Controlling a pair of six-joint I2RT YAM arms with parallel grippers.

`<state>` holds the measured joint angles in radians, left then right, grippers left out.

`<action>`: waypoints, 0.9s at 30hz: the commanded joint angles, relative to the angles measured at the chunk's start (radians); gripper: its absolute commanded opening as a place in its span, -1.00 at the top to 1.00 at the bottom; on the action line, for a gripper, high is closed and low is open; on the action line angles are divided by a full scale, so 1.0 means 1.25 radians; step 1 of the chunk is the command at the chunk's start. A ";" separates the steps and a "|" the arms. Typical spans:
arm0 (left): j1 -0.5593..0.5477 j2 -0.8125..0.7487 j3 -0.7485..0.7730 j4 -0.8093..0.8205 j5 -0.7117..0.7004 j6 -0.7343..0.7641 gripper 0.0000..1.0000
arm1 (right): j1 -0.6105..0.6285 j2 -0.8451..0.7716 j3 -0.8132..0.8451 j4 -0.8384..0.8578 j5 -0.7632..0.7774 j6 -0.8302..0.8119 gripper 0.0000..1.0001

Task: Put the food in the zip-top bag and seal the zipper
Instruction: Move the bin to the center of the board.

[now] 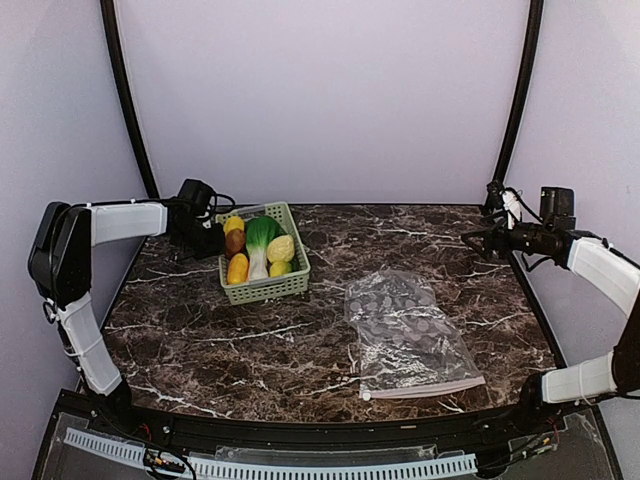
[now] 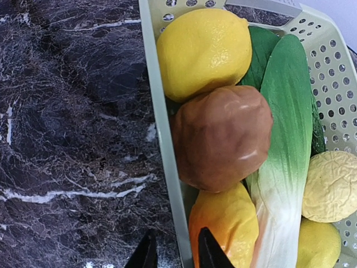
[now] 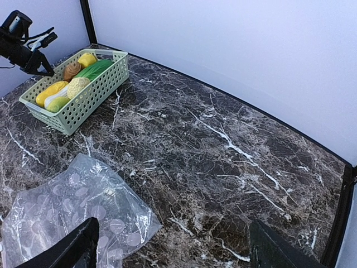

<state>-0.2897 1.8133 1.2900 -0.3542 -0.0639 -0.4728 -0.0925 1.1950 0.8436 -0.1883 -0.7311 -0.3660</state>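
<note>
**Marble table: toy food in basket, bag lying flat**

**Surface.** Dark brown tabletop [image 1: 200,340] with white marble veining. It carries every item below.

**Container.** Pale green rectangular plastic lattice basket [image 1: 270,290], in the upper left-centre of the overhead view. All the food sits inside it.

**Food, as seen in the left wrist view:**
- Yellow plastic toy lemon [image 2: 203,50], at the top of the frame.
- Brown rounded toy potato [image 2: 223,137], just below the lemon and touching it.
- Orange-yellow toy fruit [image 2: 226,229], at the bottom, against the basket's wall.
- Green-leafed, white-stemmed toy bok choy [image 2: 284,139], lying lengthwise to the right of the potato.
- Dark green piece [image 2: 257,50], partly hidden under the bok choy leaf.
- Pale yellow bumpy round toy vegetable [image 2: 332,187], at the right edge.
- A further yellow piece [image 2: 318,243] below the bumpy round one.

**Bag.** Clear, crinkly rectangular zip-top plastic bag [image 1: 400,330], flat on the table in the lower right-centre of the overhead view, well apart from the basket. The thin pinkish-white zipper strip [image 1: 430,387] runs along its bottom edge, with a small white slider tab [image 1: 366,396] at the left end.

**Left gripper** [image 2: 177,254]. It is at the basket's left wall. The black fingers [image 2: 207,251] stand close together, one inside the basket beside the orange-yellow fruit and one outside. Whether they pinch the wall cannot be told.

**Right gripper** [image 3: 173,226]. It is in the upper right of the overhead view, held above the table. The jaws are spread wide with nothing between them, and a corner of the bag lies below its left finger [image 3: 72,248].
</note>
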 commanded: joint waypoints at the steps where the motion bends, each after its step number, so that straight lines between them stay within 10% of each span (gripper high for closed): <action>1: 0.004 -0.004 0.021 -0.047 0.012 -0.011 0.58 | -0.003 0.004 -0.002 -0.014 -0.019 -0.007 -0.78; 18: -0.021 -0.214 -0.214 -0.021 0.086 -0.072 0.99 | 0.000 0.026 0.014 -0.042 -0.033 -0.019 -0.70; 27: -0.063 -0.402 -0.364 -0.019 0.098 -0.100 0.99 | 0.117 0.051 0.169 -0.436 -0.061 -0.219 -0.23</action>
<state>-0.3527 1.3746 0.8783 -0.3626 0.0341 -0.5892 -0.0547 1.2907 1.0058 -0.4591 -0.8024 -0.4572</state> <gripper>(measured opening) 0.045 0.633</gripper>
